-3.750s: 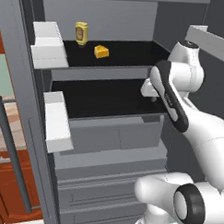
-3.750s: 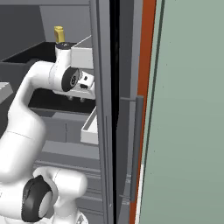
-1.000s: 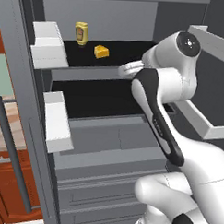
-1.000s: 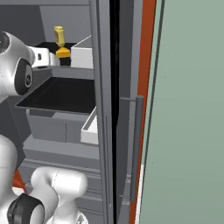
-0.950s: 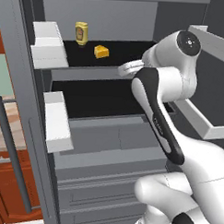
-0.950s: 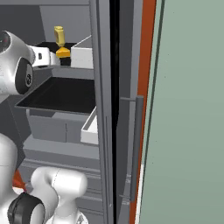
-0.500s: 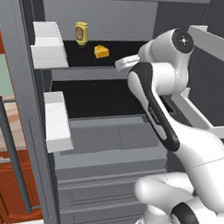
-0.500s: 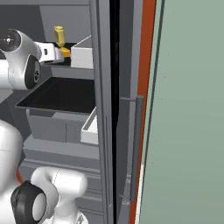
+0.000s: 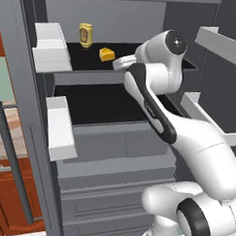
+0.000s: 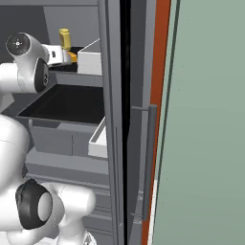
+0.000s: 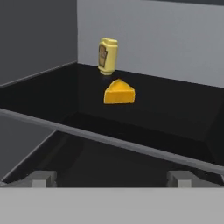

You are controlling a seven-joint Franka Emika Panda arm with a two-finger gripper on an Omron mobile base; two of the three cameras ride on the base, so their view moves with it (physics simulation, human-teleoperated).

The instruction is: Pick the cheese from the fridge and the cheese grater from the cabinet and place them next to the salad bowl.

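The cheese (image 11: 119,92) is a small yellow-orange wedge lying on the upper black shelf of the open grey fridge (image 9: 139,19). It also shows as the cheese (image 9: 107,54) in the left base view and the cheese (image 10: 73,57) in the right base view. My gripper (image 11: 113,179) is open at the shelf's front edge, pointing at the wedge from a short way off, with nothing between its fingers. Its hand (image 9: 123,63) hovers just right of the wedge. The cheese grater and the salad bowl are out of view.
A yellow mustard bottle (image 11: 107,55) stands just behind the cheese. White door bins (image 9: 51,54) hang on the left door, more bins (image 9: 223,44) on the right. A lower black shelf (image 9: 101,102) and grey drawers (image 9: 114,144) lie below. The fridge door edge (image 10: 115,119) stands close on the right.
The arm has lifted from the middle shelf up to the upper shelf, and over the last second the hand has swung left toward the cheese. The jaws stay open.
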